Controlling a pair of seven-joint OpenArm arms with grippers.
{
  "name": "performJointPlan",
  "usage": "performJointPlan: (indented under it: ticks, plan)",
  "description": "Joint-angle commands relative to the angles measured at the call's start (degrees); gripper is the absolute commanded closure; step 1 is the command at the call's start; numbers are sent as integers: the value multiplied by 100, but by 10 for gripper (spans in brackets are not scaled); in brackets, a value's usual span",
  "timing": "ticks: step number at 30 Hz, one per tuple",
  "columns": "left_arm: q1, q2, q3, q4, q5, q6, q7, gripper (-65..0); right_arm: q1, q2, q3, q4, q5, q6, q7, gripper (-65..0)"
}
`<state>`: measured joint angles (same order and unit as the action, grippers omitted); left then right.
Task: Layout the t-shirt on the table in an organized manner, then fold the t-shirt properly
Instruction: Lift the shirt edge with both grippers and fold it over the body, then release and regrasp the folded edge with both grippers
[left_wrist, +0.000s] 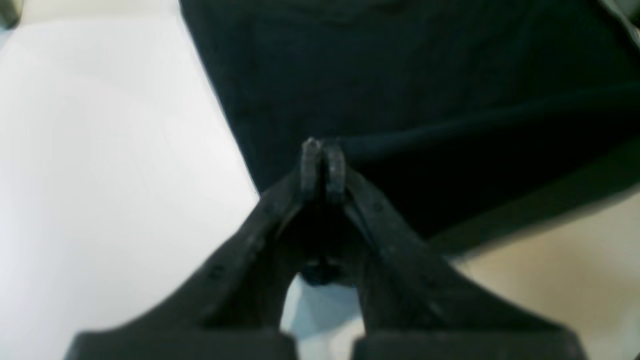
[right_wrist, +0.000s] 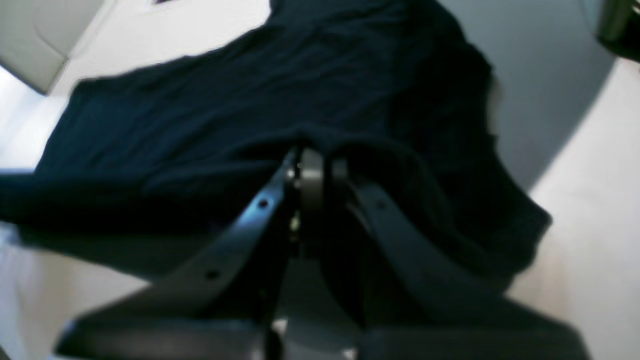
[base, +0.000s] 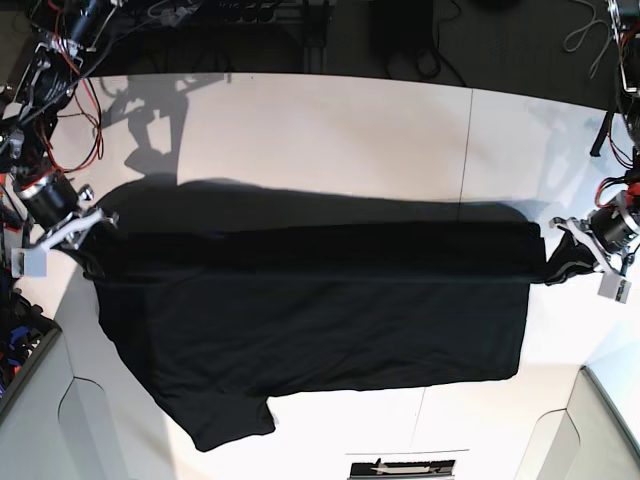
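The t-shirt (base: 310, 320) lies stretched across the table (base: 330, 130), its long axis running from one arm to the other. The left gripper (base: 572, 262) and the right gripper (base: 92, 240) each pinch an opposite end, equally near.

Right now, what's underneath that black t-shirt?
The white table shows all around the t-shirt, so the shirt lies on it. Whether anything else sits beneath the cloth cannot be seen.
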<state>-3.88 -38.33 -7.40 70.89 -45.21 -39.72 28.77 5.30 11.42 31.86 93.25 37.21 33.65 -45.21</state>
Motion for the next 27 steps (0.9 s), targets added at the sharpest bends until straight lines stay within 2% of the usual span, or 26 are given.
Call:
performJointPlan:
  ticks: [1, 3, 7, 8, 10, 11, 12, 13, 15, 16, 20, 24, 25, 26, 27]
  plan:
    - [-275, -146, 85, -122, -17, -28, -304, 0, 262, 79, 26, -59, -7, 4, 195, 0]
    - [-579, -98, 302, -522, 120, -28, -490, 0, 531, 81, 26, -407, -173, 2, 197, 0]
    - [-1010, 133, 409, -1134, 308, -28, -496, 0, 898, 79, 26, -1060, -251, 4, 195, 0]
    - [-1045, 186, 409, -1241, 310, -28, -496, 0, 953, 76, 26, -1196, -249, 2, 195, -63]
    - [-1051, 267, 409, -1357, 310, -28, -492, -6, 1014, 76, 26, -1408, -234, 0, 192, -272]
    - [-1049, 310, 407, -1390, 313, -28, -437, -35, 1027, 79, 26, -1475, -236, 0, 195, -340]
    - [-1036, 326, 407, -1399, 310, -28, -363, -76, 1025, 76, 26, -1495, -232, 0, 195, -377]
    - [-1029, 341, 407, -1399, 295, -28, -249, -123, 1025, 79, 26, -1495, -234, 0, 195, -384]
    - [-1038, 339, 407, -1397, 201, -28, -33, -201, 1025, 83, 28, -1488, -232, -2, 195, -384]
    - [-1040, 321, 407, -1394, 107, -28, 76, -214, 1025, 81, 28, -1471, -229, -2, 195, -384]
    - [-1034, 170, 369, -1220, -358, -28, 466, -213, 1023, 79, 83, -1353, -232, -44, 192, -384]
    - [-907, -7, 223, -741, -507, -28, 511, -213, 1023, 81, 321, -1325, -289, -44, 225, -376]
    - [-859, -28, 192, -616, -514, -28, 511, -213, 1023, 79, 372, -1325, -428, -44, 291, -336]
    - [-828, -42, 188, -492, -514, -28, 509, -208, 1023, 83, 376, -1325, -588, -44, 358, -262]
    - [-811, -33, 192, -396, -505, -28, 511, -179, 1023, 81, 376, -1325, -772, -44, 433, -155]
